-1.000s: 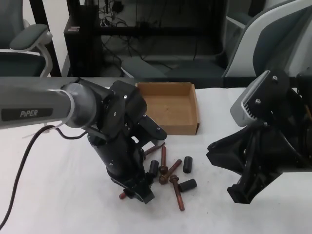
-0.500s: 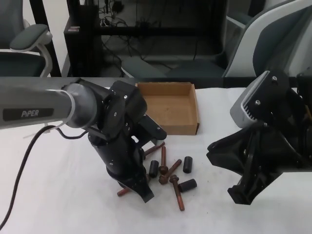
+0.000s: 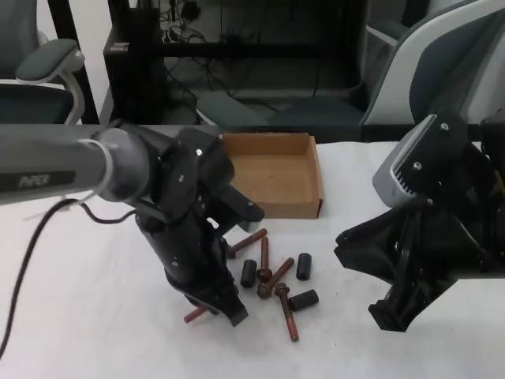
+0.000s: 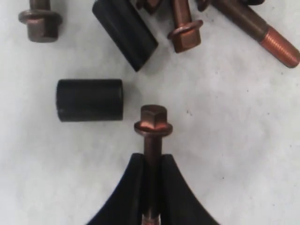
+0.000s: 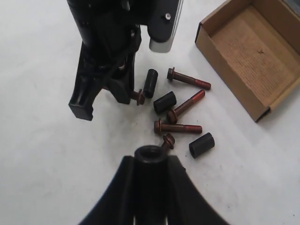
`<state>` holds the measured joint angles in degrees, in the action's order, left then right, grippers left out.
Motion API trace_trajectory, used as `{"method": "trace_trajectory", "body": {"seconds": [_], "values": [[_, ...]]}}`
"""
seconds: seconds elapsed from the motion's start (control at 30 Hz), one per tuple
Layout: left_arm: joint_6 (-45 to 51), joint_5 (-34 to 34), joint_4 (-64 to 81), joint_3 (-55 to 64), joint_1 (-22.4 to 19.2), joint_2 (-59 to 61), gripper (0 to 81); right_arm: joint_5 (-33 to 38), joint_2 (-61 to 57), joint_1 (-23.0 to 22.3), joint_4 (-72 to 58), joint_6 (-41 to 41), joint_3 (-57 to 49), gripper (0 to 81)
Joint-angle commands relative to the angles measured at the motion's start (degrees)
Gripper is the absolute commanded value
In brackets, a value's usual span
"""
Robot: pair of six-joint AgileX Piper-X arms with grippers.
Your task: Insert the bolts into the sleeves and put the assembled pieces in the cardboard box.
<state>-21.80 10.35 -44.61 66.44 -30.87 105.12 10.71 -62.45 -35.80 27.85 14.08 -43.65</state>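
Observation:
My left gripper (image 4: 152, 161) is shut on a copper bolt (image 4: 153, 133) by its shank, low over the white bench. The bolt's hex head sticks out just beside a black sleeve (image 4: 90, 100) that lies on its side. In the high view this gripper (image 3: 217, 304) stands left of the loose pile, and the bolt's threaded end (image 3: 194, 315) pokes out behind it. My right gripper (image 5: 151, 161) is shut on a black sleeve (image 5: 150, 154), bore end facing outward, and hangs apart from the pile. The cardboard box (image 3: 292, 209) sits behind the pile.
Four black sleeves (image 3: 248, 272) (image 3: 304, 266) (image 3: 304, 300) and several copper bolts (image 3: 288, 312) lie scattered between the arms. The right arm (image 3: 426, 237) fills the bench's right side. Open white bench lies to the left and front.
The left arm has shifted slightly left with the bolt in its gripper, uncovering more of a bolt behind it. The right arm has not moved.

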Motion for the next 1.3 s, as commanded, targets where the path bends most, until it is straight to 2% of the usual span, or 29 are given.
{"method": "trace_trajectory", "body": {"seconds": [0.0, 0.1, 0.3, 0.57, 0.73, 0.87, 1.1, 1.27], "values": [[3.5, 2.8, 0.9, 0.1, 1.8, -4.2, 1.7, 0.8, 0.7, 0.1, -0.8, 0.5, -0.3, 0.6], [8.1, 9.2, 4.4, 0.1, 4.1, -7.5, 1.7, 0.8, 0.7, 0.1, -0.8, 0.5, -0.3, 0.6], [11.7, 17.3, 12.9, 0.1, 7.5, -13.9, 1.7, 0.8, 0.7, 0.1, -0.8, 0.4, -0.3, 0.6], [12.9, 33.0, 22.2, 0.1, 8.5, -17.8, 1.7, 3.5, 0.7, 0.1, -7.6, -3.6, -0.3, 0.6], [18.7, 40.7, 30.1, -0.3, 8.8, -18.4, 1.7, 3.8, 0.7, 0.1, -9.9, -4.9, -0.3, 0.6], [24.7, 43.0, 38.4, -2.2, 10.3, -19.7, 1.7, 3.8, -0.3, 0.1, -12.6, -5.6, -0.2, 0.6], [42.0, 45.1, 60.1, -9.9, 14.7, -24.9, 1.7, 4.7, -4.5, 0.1, -22.9, -13.5, -0.2, 0.6], [55.1, 43.3, 81.7, -17.7, 14.4, -27.6, 1.7, 6.5, -7.0, 0.1, -29.0, -17.3, -0.2, 0.6]]}}
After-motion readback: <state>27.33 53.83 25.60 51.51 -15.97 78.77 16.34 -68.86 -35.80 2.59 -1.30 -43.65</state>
